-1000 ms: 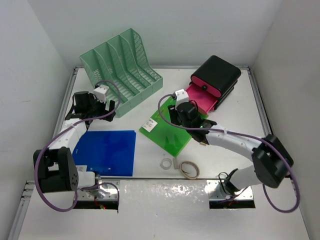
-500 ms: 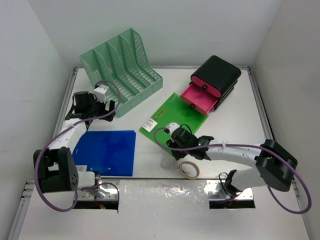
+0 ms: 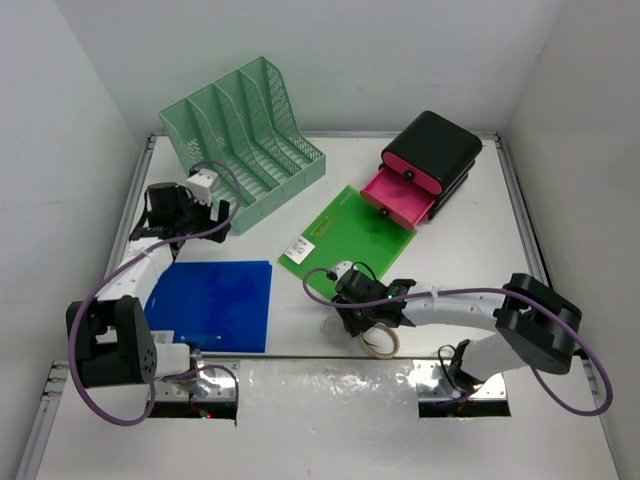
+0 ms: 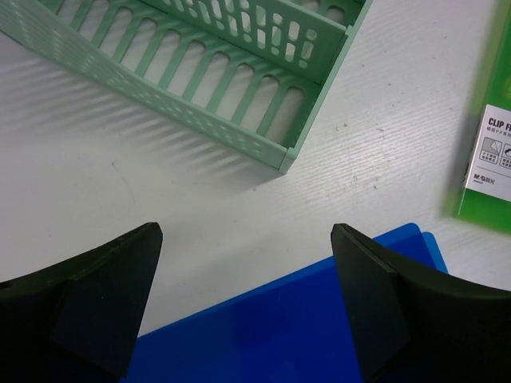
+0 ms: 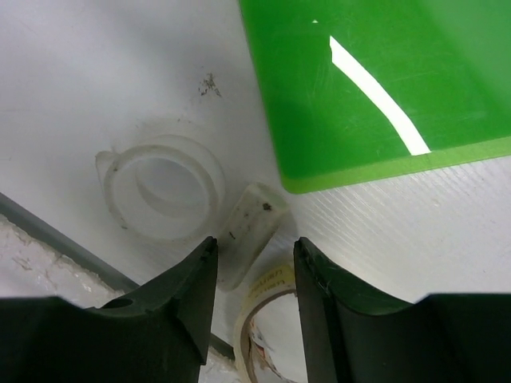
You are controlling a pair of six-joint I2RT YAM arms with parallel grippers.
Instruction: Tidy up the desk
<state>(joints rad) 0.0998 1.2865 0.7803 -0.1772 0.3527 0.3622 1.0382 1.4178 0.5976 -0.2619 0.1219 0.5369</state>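
The white desk [image 3: 470, 240] holds a green clip folder [image 3: 345, 240], a blue folder [image 3: 215, 303] and small items by the front rail. My right gripper [image 3: 366, 318] is open and low over those items. In the right wrist view its jaws [image 5: 254, 247] straddle a small white block [image 5: 249, 227]. A clear tape ring [image 5: 164, 187] lies left of the block and a beige tape roll [image 5: 267, 315] lies just below it. My left gripper [image 3: 185, 212] is open and empty, above the blue folder's far edge [image 4: 303, 319].
A mint-green mesh file rack [image 3: 245, 135] stands at the back left, close to the left gripper [image 4: 246, 231]. A black box with an open pink drawer [image 3: 415, 180] stands at the back right. The green folder's edge [image 5: 383, 80] lies just beyond the right fingers.
My right gripper has moved from above the green folder toward the front rail and down over the white block and tape rolls. The left arm has not moved.
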